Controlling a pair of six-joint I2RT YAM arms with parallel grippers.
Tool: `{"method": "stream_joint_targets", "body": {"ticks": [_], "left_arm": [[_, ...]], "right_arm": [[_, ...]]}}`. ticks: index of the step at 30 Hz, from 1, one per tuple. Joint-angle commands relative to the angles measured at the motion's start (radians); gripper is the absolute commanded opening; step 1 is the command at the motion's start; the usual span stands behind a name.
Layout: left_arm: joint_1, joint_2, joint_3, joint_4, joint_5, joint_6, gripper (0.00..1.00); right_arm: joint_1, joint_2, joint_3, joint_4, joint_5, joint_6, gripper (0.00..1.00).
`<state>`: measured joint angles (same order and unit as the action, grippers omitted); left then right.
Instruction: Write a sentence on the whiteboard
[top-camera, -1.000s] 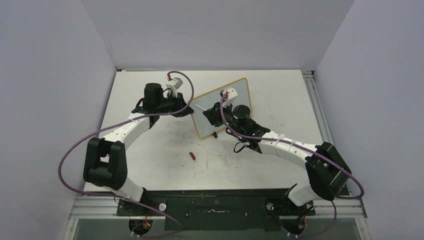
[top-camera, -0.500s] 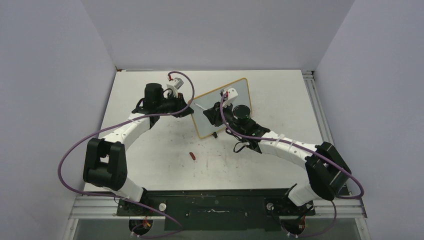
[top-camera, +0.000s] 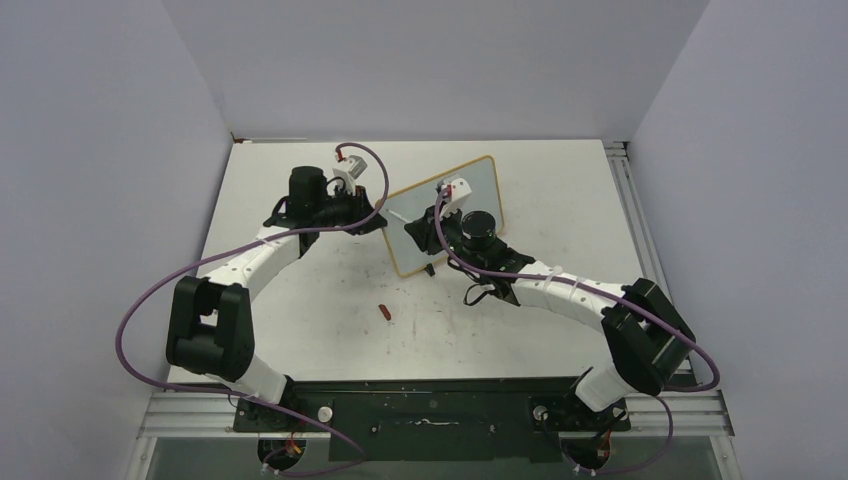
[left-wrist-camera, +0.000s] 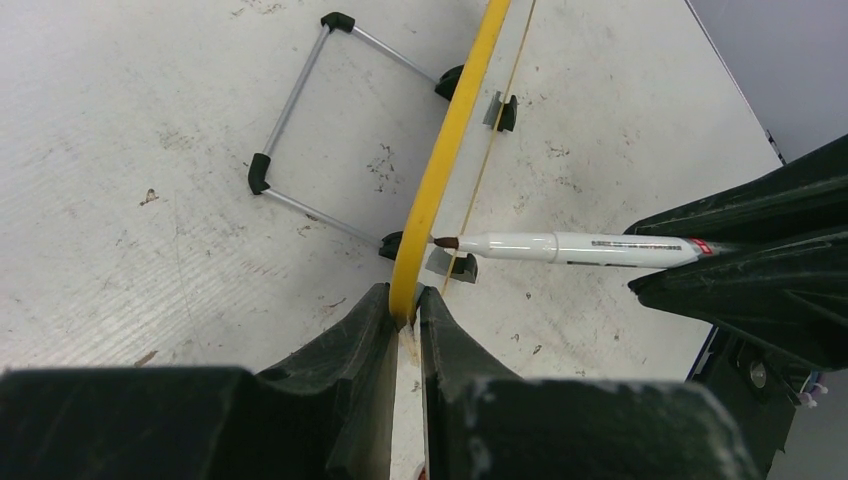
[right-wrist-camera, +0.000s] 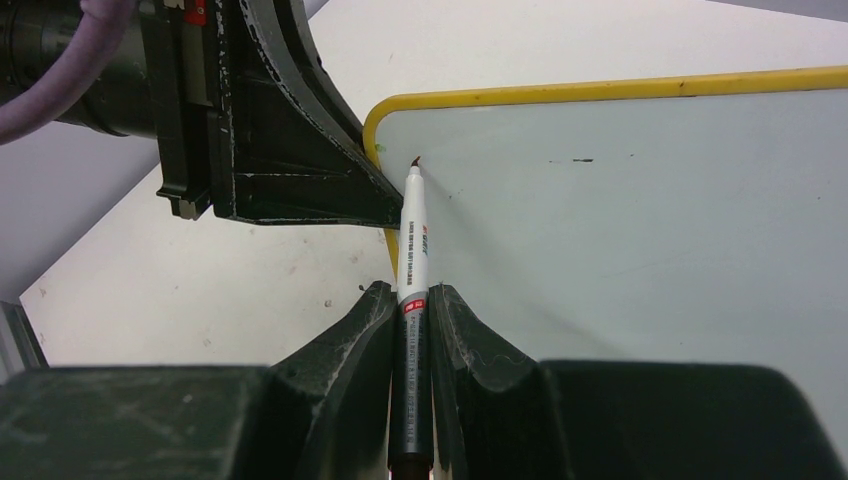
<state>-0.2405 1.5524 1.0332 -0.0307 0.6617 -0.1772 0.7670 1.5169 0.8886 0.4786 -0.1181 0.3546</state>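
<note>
Top external: the whiteboard (top-camera: 486, 180), glossy white with a rounded yellow rim, stands tilted on the matte, scuffed table (top-camera: 330, 290), between the two arms. The left gripper (top-camera: 381, 220) is at the board's left edge. The right gripper (top-camera: 420, 228) is over the board's face and carries a slim white marker (top-camera: 401, 215). A small red object (top-camera: 385, 312) lies on the table, apart from the board's near side. Against the frame one second earlier, the right arm has shifted slightly left. The board and left arm are unchanged.

Left wrist: the black fingers are clenched on the yellow rim, which is seen edge-on. Behind the board, a thin wire stand (left-wrist-camera: 300, 130) with black feet rests on the table. The marker's dark tip meets the face just beside the clamp point.

Right wrist: the fingers are closed around the marker's round barrel, white with a red band. The tip sits just inside the rounded corner, with the left gripper's body close beside it. To the right, the face is open, glossy surface with one small dark speck.
</note>
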Motion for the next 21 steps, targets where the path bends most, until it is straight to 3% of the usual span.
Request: {"method": "stream_joint_targets", "body": {"ticks": [1,21], "left_arm": [[-0.014,-0.012,0.018,-0.051,-0.017,0.024,0.0],[-0.015,-0.018,0.018,-0.049,-0.018,0.022,0.0]], "right_arm": [[0.006,0.007,0.04,0.066,0.019,-0.003,0.05],[0.016,-0.034,-0.077,0.039,0.054,0.006,0.05]]}}
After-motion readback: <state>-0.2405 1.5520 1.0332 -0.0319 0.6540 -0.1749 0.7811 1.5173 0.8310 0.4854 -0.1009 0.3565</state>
